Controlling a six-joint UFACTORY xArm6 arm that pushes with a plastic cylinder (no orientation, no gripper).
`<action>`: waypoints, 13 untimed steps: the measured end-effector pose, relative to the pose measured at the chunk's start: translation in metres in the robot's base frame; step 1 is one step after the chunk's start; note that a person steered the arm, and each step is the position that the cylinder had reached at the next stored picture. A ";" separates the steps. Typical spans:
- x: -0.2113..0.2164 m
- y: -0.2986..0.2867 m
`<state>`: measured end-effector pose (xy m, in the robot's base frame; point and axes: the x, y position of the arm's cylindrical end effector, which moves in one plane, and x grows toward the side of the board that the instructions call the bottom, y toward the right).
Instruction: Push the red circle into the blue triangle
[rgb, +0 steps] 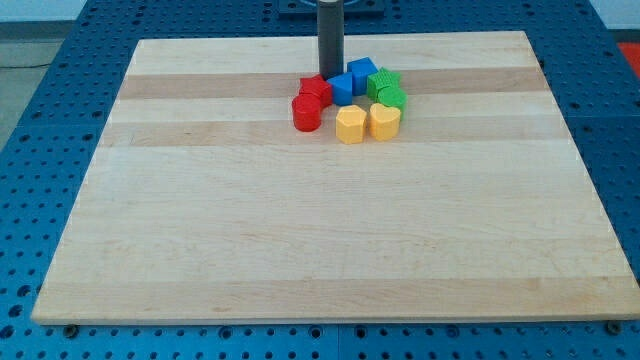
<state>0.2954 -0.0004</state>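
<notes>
Standing at the cluster's top edge, the tip (330, 73) is touching the red block (316, 89) behind the red circle (306, 113). No pincer is showing. The circle is sitting left of the blue triangle (342, 88), nearly touching, on the desk (300, 230).

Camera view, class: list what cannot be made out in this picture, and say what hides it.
1. My tip: its very end sits behind the red block and blue block, so contact is unclear.
2. Rod's upper part: cut off by the view's top.
3. Which blue block is the triangle: too small, tightly clustered.
4. Red circle: whether it touches its neighbour.
</notes>
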 end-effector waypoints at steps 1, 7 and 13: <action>0.009 0.007; 0.045 -0.068; 0.118 -0.040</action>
<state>0.4137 -0.0403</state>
